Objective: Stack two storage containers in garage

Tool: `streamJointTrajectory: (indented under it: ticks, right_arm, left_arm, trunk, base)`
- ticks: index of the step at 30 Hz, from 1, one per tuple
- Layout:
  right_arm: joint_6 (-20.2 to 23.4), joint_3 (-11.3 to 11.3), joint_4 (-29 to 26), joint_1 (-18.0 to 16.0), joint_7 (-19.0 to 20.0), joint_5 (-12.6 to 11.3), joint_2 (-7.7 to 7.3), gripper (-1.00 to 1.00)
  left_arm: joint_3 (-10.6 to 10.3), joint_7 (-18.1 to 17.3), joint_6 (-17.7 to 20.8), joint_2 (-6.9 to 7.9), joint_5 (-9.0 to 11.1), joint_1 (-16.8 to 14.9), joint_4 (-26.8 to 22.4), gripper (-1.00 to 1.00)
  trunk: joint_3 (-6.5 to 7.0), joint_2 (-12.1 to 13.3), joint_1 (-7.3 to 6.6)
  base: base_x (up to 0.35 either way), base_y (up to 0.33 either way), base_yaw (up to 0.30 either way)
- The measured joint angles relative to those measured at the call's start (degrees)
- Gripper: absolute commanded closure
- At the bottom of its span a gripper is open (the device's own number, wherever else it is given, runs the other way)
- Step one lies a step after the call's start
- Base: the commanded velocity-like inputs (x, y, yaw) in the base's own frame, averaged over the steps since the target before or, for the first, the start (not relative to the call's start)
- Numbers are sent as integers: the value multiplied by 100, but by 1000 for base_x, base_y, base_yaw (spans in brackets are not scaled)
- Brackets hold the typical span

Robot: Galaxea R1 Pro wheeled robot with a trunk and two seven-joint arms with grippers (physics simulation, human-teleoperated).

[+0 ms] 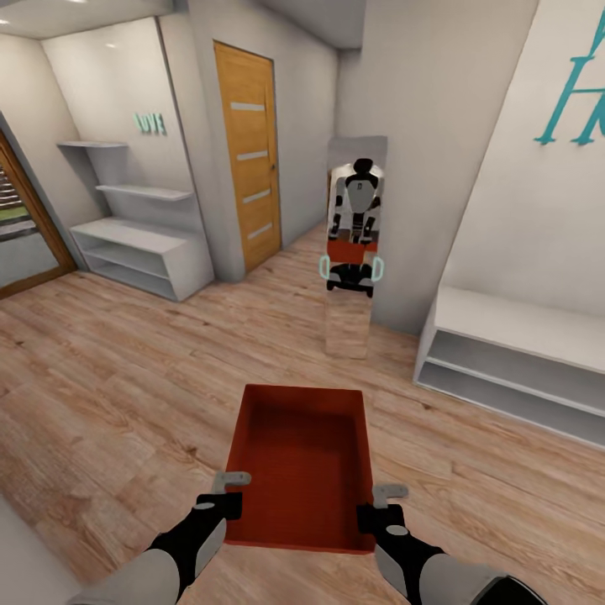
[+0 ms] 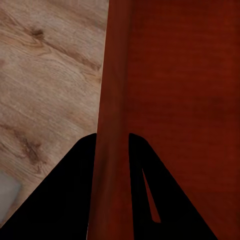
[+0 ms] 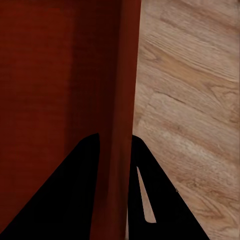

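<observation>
Head view, end effectors [image 1: 228, 496] [image 1: 380, 504] clamping container [image 1: 302, 470]

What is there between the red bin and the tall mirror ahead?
In the head view, just bare wood plank floor lies between the red bin, gripped on its two side walls by the left gripper and right gripper, and the mirror.
</observation>
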Motion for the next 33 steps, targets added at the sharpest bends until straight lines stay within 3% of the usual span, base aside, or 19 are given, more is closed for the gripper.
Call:
streamJointTrajectory:
  ticks: [17, 33]
  right_arm:
    - [0, -2, 2, 0, 8, -2, -4, 100]
    - [0, -1, 0, 1, 7, -3, -5, 100]
  left_arm:
    - [-3, 7, 1, -4, 0, -3, 5, 100]
    - [-2, 7, 0, -5, -1, -4, 8, 100]
  trunk:
    - [-39, 0, 0]
    - [-44, 0, 0]
  base:
    - [322, 0, 189]
    - [322, 0, 15]
